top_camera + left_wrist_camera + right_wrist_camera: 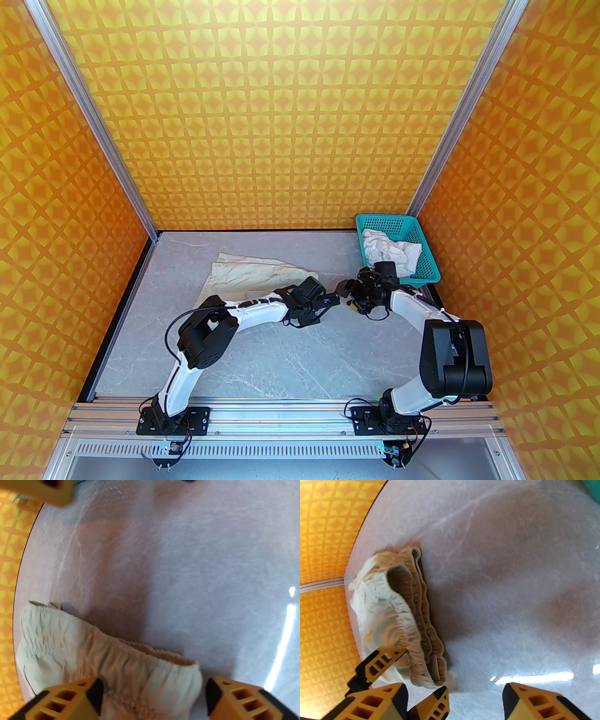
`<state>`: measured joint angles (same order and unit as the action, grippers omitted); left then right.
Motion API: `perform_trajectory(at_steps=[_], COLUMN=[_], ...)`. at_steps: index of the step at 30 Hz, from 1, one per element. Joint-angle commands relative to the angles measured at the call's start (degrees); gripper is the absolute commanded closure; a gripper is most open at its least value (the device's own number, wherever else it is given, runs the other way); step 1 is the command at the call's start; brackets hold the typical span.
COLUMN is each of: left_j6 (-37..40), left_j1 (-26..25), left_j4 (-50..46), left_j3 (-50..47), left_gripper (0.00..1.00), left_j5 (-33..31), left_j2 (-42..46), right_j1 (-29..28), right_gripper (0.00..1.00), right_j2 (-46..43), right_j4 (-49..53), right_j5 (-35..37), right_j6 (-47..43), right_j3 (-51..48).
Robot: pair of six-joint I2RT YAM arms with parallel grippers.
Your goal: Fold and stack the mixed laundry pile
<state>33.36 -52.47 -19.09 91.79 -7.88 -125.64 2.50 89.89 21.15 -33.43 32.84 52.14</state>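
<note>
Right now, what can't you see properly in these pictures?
- Top view: the left arm hides the near corner of the beige garment.
- Top view: the white shirt lies crumpled in the basket; its sleeves cannot be told.
- Left wrist view: the bottom edge cuts off the beige garment.

No lettering to read anywhere just now. There's a small tan tag [434, 667] inside the gathered elastic band of the beige-cream cloth garment [377, 601], but it's too blurred to show any print.
</note>
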Motion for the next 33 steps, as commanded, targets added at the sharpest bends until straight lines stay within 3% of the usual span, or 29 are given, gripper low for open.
perform_trajectory(at_steps=[1,5,9,20,33], left_j6=[1.43,0.88,-2.31,-6.41,-8.21], left_j1=[-0.36,-0.35,-0.2,0.9,1.17], left_j4=[-2.24,-0.67,3.81,11.65,13.58], left_j3=[2.03,0.6,-2.58,-11.45,-13.7], left_gripper=[0.49,0.82,1.0,1.0,1.0], left_j5=[-2.06,-1.9,-0.19,2.15,2.32], left_j2=[-1.97,-0.48,5.06,14.61,16.03], right_j1=[0.98,1.45,1.45,-5.43,-11.59], right_gripper=[0.29,0.3,0.28,0.1,0.09], right_j2=[-0.72,-0.19,0.94,6.68,15.31], right_j4=[-2.62,-5.29,-11.03,-32.07,-51.31], right_j5=[-3.56,-5.74,-9.61,-15.78,-14.39], right_j6=[2.62,5.37,10.43,29.26,45.96], right_j3=[-1.15,-2.08,-3.91,-6.67,-8.93])
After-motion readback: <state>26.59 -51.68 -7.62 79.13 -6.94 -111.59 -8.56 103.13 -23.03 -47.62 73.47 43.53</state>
